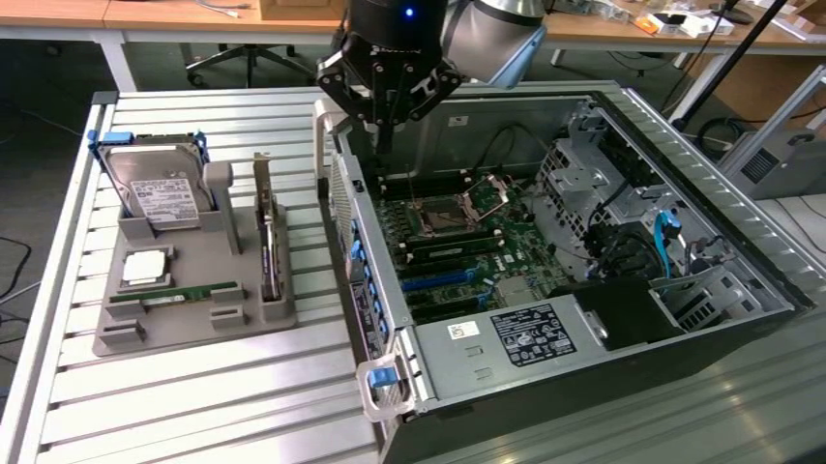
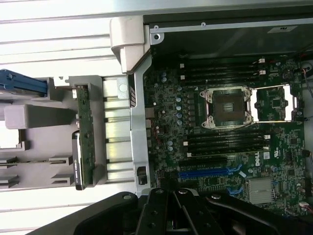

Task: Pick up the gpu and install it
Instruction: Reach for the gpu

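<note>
The gpu (image 1: 266, 232) is a thin dark card with a metal end bracket. It stands on edge in a slot of the grey holder tray (image 1: 181, 324), at the exterior view's left of the computer case. In the wrist view the gpu (image 2: 85, 132) shows edge-on as a green strip in that tray. My gripper (image 1: 385, 145) hangs above the back corner of the open case, over the motherboard (image 1: 478, 242) and apart from the gpu. Its fingers are shut with nothing between them. In the wrist view my gripper (image 2: 172, 198) shows at the bottom edge.
The tray also holds a hard drive in a blue frame (image 1: 158, 188), a silver processor (image 1: 145, 266) and a green RAM stick (image 1: 174, 293). Inside the case are the open processor socket (image 2: 227, 106), the power supply (image 1: 516, 338) and drive cages (image 1: 606, 193). Everything rests on a slatted metal table (image 1: 193, 406).
</note>
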